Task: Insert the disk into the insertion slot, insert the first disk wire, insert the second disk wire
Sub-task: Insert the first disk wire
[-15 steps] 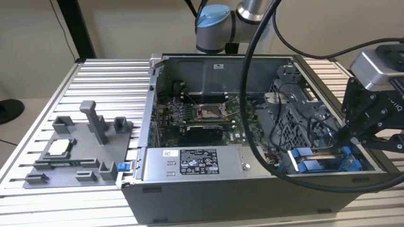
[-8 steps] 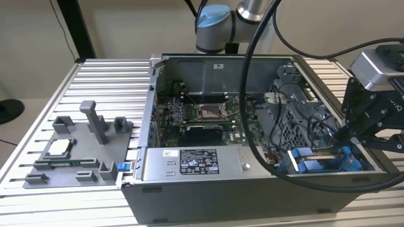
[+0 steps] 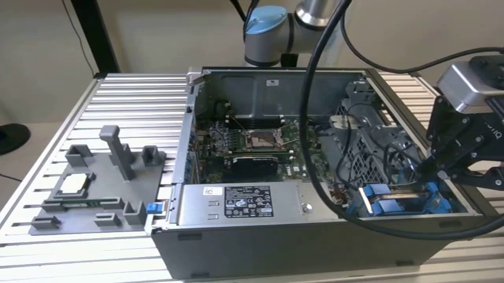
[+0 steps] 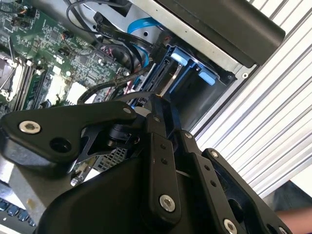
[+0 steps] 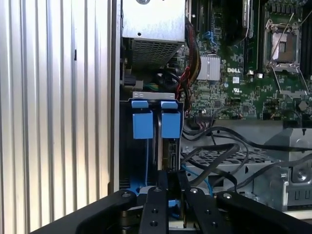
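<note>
Arm works at the lower right of the exterior view, with the gripper [image 3: 431, 172] down inside the computer case [image 3: 315, 247] at the insertion slot [image 3: 405, 203]. In both wrist views the jaws stand close together, right at the open end of the slot. I cannot tell whether a plug is pinched between them. The disk [image 5: 168, 146] looks to me seated on edge in the slot, between the blue tabs [image 5: 142, 125]. So I judge the first step done and the wire work in hand. Risks from here: the black cables [image 5: 214, 156] loop just beside the jaws and across the approach. The gripper could snag one and drag it, or drive a plug in skewed and bend the disk's connector. The cause would be a small misalignment that I have no clean view to correct. The arm's own cable [image 3: 308, 118] also drapes over the circuit board [image 3: 252, 141] and could catch on the case rim. Hidden: the very tips of the jaws sit behind the gripper body in the second wrist view, and the disk's socket is in shadow. I can't make out which wire is which. The wrist is cut off at the right edge of the exterior view.
</note>
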You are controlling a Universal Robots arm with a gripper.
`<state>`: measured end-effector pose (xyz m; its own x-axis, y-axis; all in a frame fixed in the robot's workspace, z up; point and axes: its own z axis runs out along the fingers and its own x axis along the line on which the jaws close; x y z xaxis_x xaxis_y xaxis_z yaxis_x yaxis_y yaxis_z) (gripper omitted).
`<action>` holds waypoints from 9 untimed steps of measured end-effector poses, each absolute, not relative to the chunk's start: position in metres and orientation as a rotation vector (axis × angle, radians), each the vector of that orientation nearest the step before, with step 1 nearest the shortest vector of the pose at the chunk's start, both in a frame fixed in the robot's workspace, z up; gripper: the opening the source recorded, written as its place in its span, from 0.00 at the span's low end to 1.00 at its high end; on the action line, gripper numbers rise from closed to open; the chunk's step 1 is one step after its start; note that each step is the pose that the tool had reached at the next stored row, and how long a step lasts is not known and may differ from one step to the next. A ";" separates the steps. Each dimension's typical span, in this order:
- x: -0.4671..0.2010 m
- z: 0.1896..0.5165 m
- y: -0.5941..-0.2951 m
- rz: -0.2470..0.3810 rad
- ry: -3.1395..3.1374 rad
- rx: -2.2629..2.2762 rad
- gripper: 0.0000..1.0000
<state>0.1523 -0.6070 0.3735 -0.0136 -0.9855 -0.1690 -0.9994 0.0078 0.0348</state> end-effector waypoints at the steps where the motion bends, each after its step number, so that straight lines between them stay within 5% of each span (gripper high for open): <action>1: 0.153 0.373 -0.607 0.220 2.160 -2.135 0.00; 9: 0.159 0.370 -0.607 0.227 2.184 -2.098 0.00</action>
<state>0.1587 -0.6069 0.3704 -0.0424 -0.9831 -0.1782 -0.9987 0.0368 0.0349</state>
